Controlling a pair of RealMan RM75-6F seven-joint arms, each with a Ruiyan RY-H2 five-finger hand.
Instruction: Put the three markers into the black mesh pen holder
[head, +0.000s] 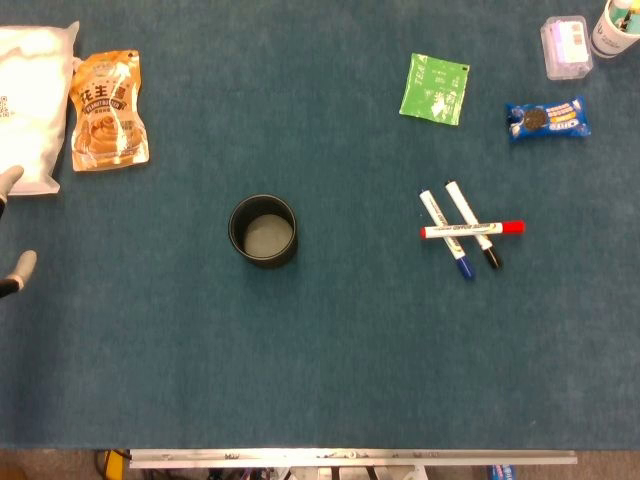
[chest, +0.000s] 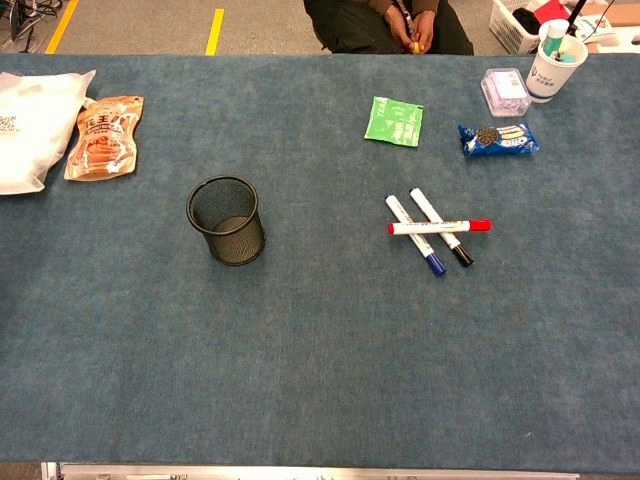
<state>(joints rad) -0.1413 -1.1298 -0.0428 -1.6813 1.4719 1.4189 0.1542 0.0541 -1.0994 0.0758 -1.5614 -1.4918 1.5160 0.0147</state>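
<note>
The black mesh pen holder (head: 237, 243) (chest: 232, 240) stands upright left of the table's middle, with nothing in it. Three white markers lie in a pile to its right. The red-capped marker (head: 505, 227) (chest: 478, 225) lies crosswise on top of the blue-capped marker (head: 462, 266) (chest: 433, 262) and the black-capped marker (head: 490, 256) (chest: 460, 254). Only two fingertips of my left hand (head: 12, 225) show, at the left edge of the head view; they are spread apart, hold nothing, and are far from the holder. My right hand shows in neither view.
At the far left lie a white bag (head: 30, 100) and an orange snack pouch (head: 107, 110). A green tea packet lies at the back, just right of the middle. At the far right lie a blue cookie pack (head: 546, 118), a clear box (head: 566, 45) and a cup (head: 615, 28). A person (chest: 385, 25) sits beyond the table.
</note>
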